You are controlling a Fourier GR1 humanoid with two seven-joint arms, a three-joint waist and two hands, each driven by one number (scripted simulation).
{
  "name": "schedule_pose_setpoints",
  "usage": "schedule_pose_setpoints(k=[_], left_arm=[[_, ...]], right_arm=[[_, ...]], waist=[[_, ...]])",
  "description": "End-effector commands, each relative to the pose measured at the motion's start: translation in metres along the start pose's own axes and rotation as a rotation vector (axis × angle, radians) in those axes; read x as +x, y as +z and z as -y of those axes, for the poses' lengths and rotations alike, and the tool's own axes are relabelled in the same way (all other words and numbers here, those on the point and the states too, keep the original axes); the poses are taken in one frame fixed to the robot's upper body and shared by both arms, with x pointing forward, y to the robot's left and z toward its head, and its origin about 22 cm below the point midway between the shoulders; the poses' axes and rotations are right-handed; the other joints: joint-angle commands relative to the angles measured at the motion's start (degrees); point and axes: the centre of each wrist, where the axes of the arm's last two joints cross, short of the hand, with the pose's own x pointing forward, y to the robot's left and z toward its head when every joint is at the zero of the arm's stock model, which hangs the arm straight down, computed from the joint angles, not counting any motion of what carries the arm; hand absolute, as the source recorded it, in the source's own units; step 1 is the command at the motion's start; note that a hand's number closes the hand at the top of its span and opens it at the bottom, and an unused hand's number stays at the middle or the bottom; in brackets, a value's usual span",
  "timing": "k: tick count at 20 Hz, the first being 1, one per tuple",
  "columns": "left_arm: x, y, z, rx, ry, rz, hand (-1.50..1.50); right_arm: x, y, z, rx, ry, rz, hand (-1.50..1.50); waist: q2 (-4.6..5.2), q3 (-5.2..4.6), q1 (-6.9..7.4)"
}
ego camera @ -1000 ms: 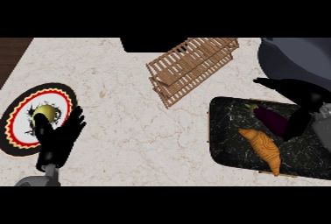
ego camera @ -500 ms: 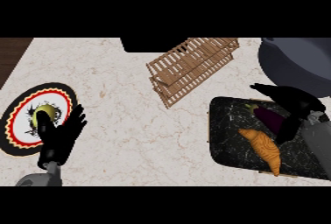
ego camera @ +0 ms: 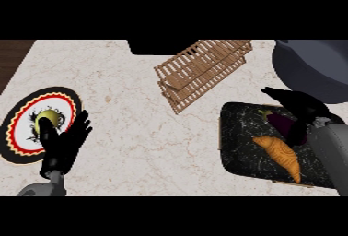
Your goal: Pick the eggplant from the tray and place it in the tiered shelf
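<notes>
Head view. My right hand [ego camera: 302,108] sits over the far end of the black tray [ego camera: 238,152], fingers stretched out above the eggplant [ego camera: 284,125]. The eggplant lies in the tray's far right part, partly hidden under my fingers; whether it is lifted off the tray I cannot tell. A croissant [ego camera: 280,156] lies just beside it, nearer me. My left hand [ego camera: 62,143] rests at lower left, fingers straight and spread, overlapping a patterned plate [ego camera: 20,133] with a yellow fruit [ego camera: 46,116]. The wooden shelf [ego camera: 200,69] lies beyond the tray, on the counter [ego camera: 136,138].
</notes>
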Motion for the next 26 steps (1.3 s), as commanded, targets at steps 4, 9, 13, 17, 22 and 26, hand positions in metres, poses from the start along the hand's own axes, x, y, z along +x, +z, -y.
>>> schedule_pose_setpoints(k=[4,9,13,17,22,26], left_arm=[[-0.012,0.004,0.012,0.009,-0.001,0.014,0.0],[0.004,-0.012,-0.007,0.014,-0.014,-0.011,0.0],[0.005,-0.004,-0.012,-0.012,-0.02,0.003,0.0],[-0.01,0.001,0.004,0.008,-0.005,-0.014,0.0],[-0.008,0.005,-0.013,0.005,0.001,-0.006,0.0],[-0.014,0.006,0.007,0.009,0.003,-0.009,0.0]], right_arm=[[-0.014,-0.011,-0.01,-0.011,-0.024,0.036,-1.5],[0.003,-0.029,-0.041,-0.005,-0.018,0.062,-1.5],[0.014,-0.025,-0.039,0.221,0.283,0.143,1.5],[-0.008,-0.025,-0.037,0.157,0.089,0.197,1.5],[-0.004,-0.012,-0.034,0.12,0.041,0.296,1.5],[0.051,-0.019,-0.048,0.081,0.019,0.465,1.5]], waist=[[0.01,0.02,0.0],[0.08,0.03,0.01],[0.17,-0.03,0.78],[0.07,0.03,0.1],[-0.15,-0.01,-0.43],[-0.23,-0.01,-0.4]])
